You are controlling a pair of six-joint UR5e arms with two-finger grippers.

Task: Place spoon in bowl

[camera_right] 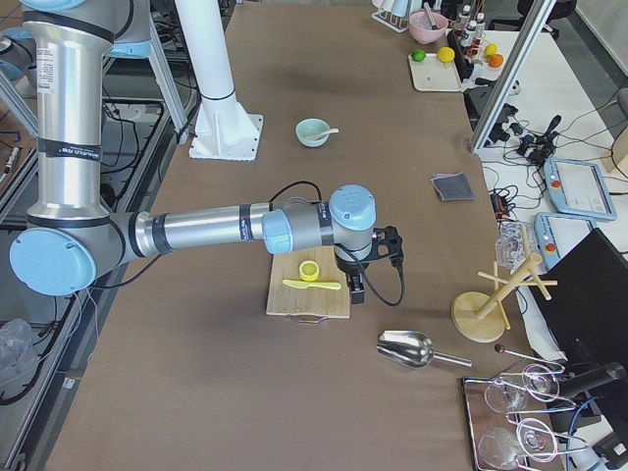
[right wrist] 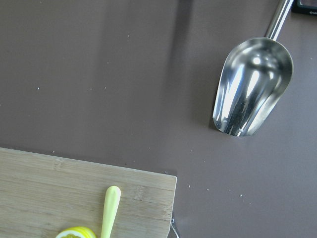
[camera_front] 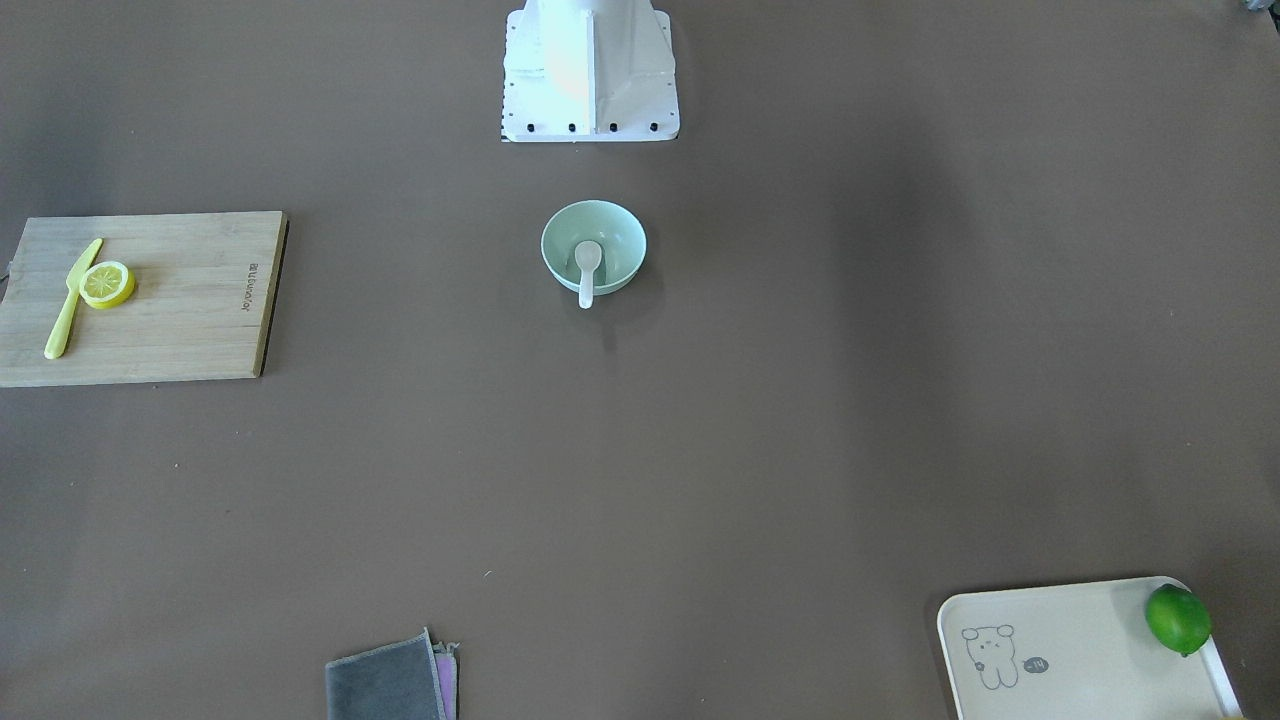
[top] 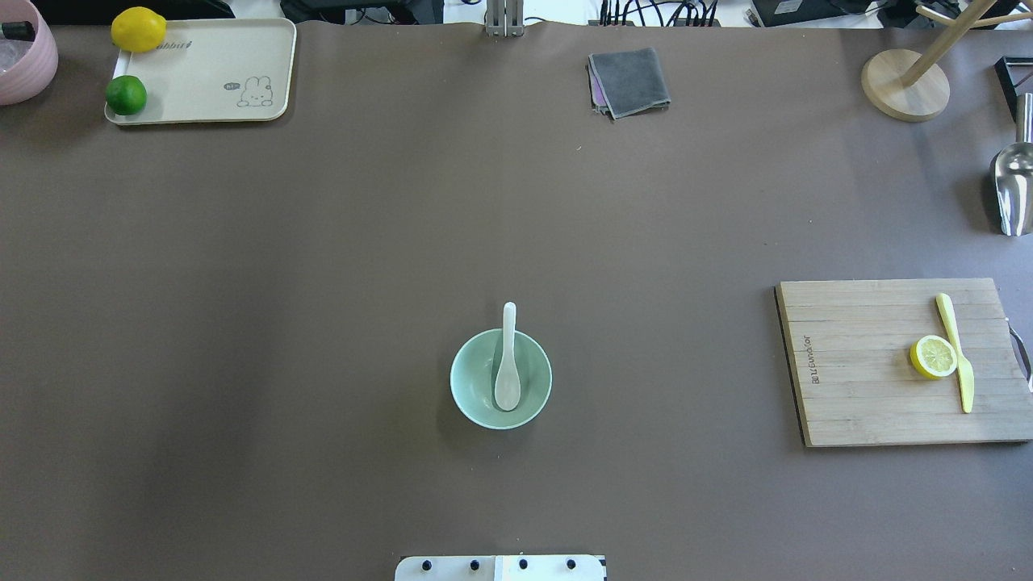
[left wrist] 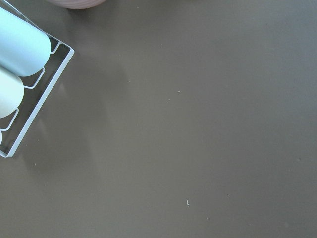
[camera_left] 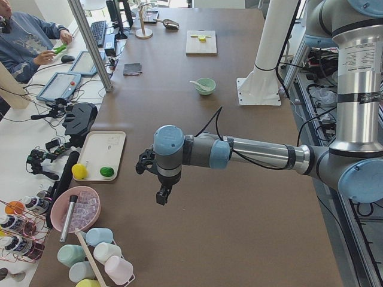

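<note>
The white spoon (top: 508, 363) lies in the pale mint-green bowl (top: 472, 387), scoop on the bottom and handle resting over the far rim. The bowl stands at the table's middle, close to the robot base; it also shows in the front view (camera_front: 620, 245) with the spoon (camera_front: 587, 268) in it. Neither gripper is near it. My left gripper (camera_left: 161, 194) hangs over the table's left end, far from the bowl. My right gripper (camera_right: 358, 289) hangs beside the cutting board. Both show only in the side views, so I cannot tell whether they are open or shut.
A wooden cutting board (top: 863, 379) with a yellow knife (top: 956, 351) and a lemon slice (top: 934, 357) lies at the right. A tray (top: 210, 73) with a lime and a lemon is far left. A grey cloth (top: 629, 81), a metal scoop (top: 1013, 190) and a wooden stand (top: 904, 85) lie at the far side.
</note>
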